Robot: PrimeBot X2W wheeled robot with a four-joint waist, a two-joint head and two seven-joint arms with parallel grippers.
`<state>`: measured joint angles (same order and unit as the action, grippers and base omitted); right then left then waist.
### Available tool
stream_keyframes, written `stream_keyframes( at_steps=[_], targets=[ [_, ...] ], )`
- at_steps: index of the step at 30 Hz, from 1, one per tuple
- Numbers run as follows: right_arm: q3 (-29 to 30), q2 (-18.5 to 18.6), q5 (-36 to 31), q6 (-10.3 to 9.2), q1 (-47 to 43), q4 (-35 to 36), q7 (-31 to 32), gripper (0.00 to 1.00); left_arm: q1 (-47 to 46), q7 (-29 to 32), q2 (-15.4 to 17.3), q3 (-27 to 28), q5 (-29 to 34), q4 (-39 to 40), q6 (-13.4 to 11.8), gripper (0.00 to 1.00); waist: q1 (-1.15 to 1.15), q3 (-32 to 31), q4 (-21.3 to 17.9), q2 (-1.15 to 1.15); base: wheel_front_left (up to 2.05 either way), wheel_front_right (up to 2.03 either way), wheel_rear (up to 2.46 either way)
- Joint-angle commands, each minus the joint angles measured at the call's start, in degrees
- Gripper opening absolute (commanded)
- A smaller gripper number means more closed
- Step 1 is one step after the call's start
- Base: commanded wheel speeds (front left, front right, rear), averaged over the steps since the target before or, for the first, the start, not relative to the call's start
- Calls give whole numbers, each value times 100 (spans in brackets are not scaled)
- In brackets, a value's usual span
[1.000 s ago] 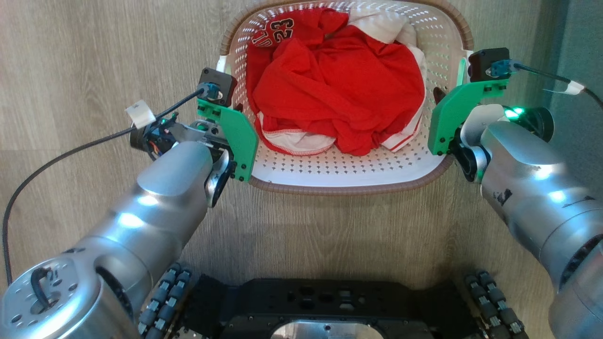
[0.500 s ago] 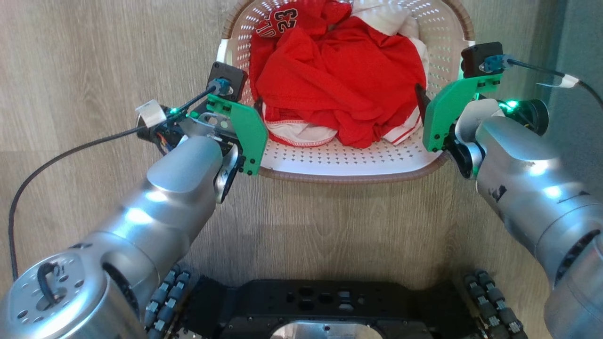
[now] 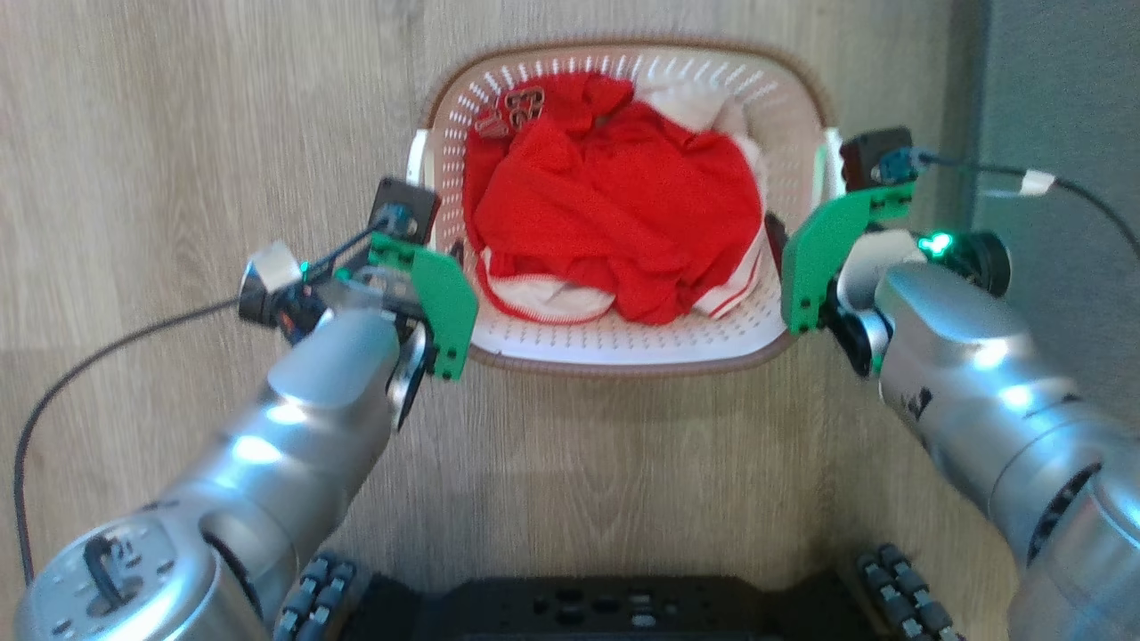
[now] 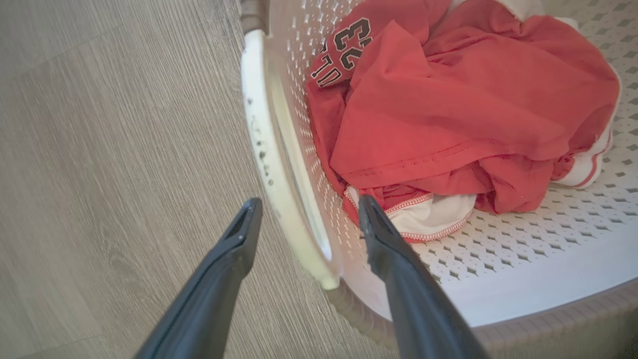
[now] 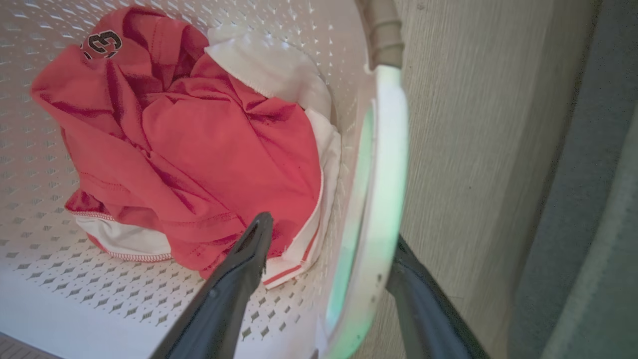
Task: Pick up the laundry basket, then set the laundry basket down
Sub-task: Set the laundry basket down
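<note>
A: Quick pass, L to R. Far left?
B: Wood floor (image 3: 160, 133), free room out that way. Then the left gripper (image 4: 309, 203): jaws spread wide, nothing held. One finger hangs over the floor, the other is inside the laundry basket (image 3: 623, 367), w/ the left handle (image 4: 276, 159) btwn them, no contact that shows.
A: And the basket itself?
B: Centre, just ahead of the robot's base (image 3: 606, 610), and it looks to be resting on the floor. Long axis runs across, L–R, a handle at each short end. Red jersey (image 3: 614, 214) heaped inside, plus white cloth.
A: Right side?
B: Mirror image. The right gripper (image 5: 331, 229) has its fingers parted fully as well, empty. Inner finger over the clothes; outer finger passes behind the right handle (image 5: 386, 174), so can't tell if it touches.
A: Which arm's nearer?
B: Neither; each sits at its own handle. Key pt: each handle lies btwn a pair of fingers, so sideways travel would prob. snag it. Exit looks best up, or back along the fingers.
A: Room for that?
B: Plenty on the left. Tighter on the right: a grey panel (image 3: 1060, 107) stands just beside that arm and near the basket's edge. Inner fingers are close to the cloth, esp. the right one, so a catch is poss.
</note>
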<state>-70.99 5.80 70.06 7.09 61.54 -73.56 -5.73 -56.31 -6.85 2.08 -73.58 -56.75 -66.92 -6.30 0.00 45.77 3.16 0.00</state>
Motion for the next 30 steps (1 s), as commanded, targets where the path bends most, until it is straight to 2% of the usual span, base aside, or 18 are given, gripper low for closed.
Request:
stream_keyframes(
  at_steps=[1,13,24,27,30],
  targets=[
    [-37,-100,-22,40,-452,-22,51,100,203,-45,80,28,-54,-58,28,100,0,-398,-148,0,0,0,0],
    [69,-243,53,40,-1082,-38,78,100,827,-310,80,36,-133,-427,126,100,0,-1771,-353,0,0,0,0],
    [272,-280,129,40,-1483,236,-827,100,1342,-764,80,348,-422,-485,277,100,0,-2990,-370,0,0,0,0],
    [477,-213,111,40,-1492,439,-916,100,1315,-808,138,658,-429,-298,118,100,0,-3258,-340,0,0,0,0],
    [1070,7,-172,40,-1380,866,-923,100,1312,-812,369,1210,-96,394,-152,100,0,-3470,-310,0,0,0,0]
  ],
)
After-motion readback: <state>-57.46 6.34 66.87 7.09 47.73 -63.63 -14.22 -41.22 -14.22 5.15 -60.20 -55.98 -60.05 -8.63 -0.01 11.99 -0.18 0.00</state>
